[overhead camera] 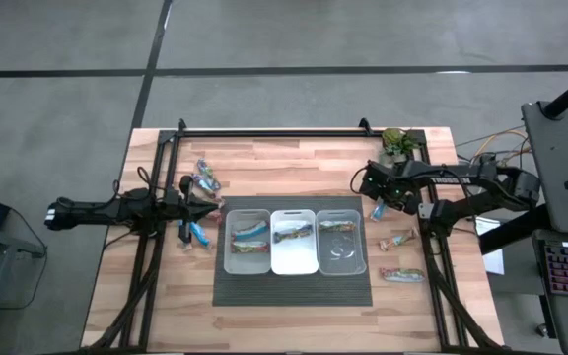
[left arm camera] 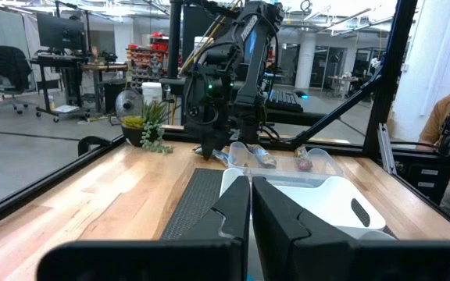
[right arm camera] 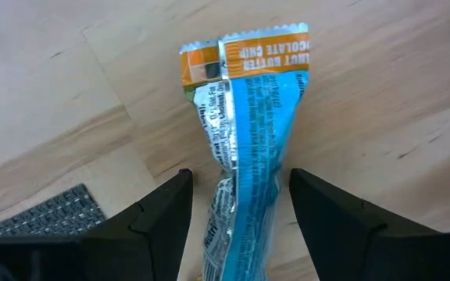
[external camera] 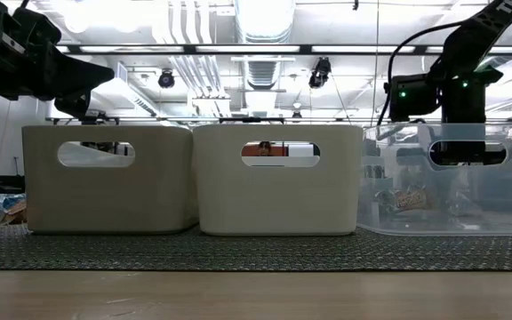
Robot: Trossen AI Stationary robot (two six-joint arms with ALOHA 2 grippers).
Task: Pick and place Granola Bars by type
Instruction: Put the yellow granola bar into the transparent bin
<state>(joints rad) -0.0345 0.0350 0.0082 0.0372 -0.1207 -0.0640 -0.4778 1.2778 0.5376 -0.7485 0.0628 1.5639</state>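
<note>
on the wooden bench (overhead camera: 294,163) we find the sorting partly done: three bins sit side by side on a dark ribbed mat (overhead camera: 294,288), and each already holds at least one bar — the left bin (overhead camera: 248,242) shows two, the middle bin (overhead camera: 294,242) one, the clear right bin (overhead camera: 341,242) one.

we judge several granola bars are left. a small cluster lies near the left arm, one pile (overhead camera: 206,178) toward the far edge and a blue bar (overhead camera: 197,233) just beside the left bin. on the right side, a blue bar (right arm camera: 248,164) lies flat on the wood between the spread fingers of the right end effector (right arm camera: 239,207), which is open around it and not yet closed; two more bars (overhead camera: 399,239) (overhead camera: 402,275) lie nearer the front edge.

the left end effector (left arm camera: 251,204) hangs beside the left bin with its fingers pressed together, holding nothing that we can see.

beyond the bench, a small green plant (overhead camera: 396,140) stands at the far right corner. the room is an open lab with ceiling ducts, desks, monitors and an office chair; a person's arm shows at the edge of the left wrist view.
</note>
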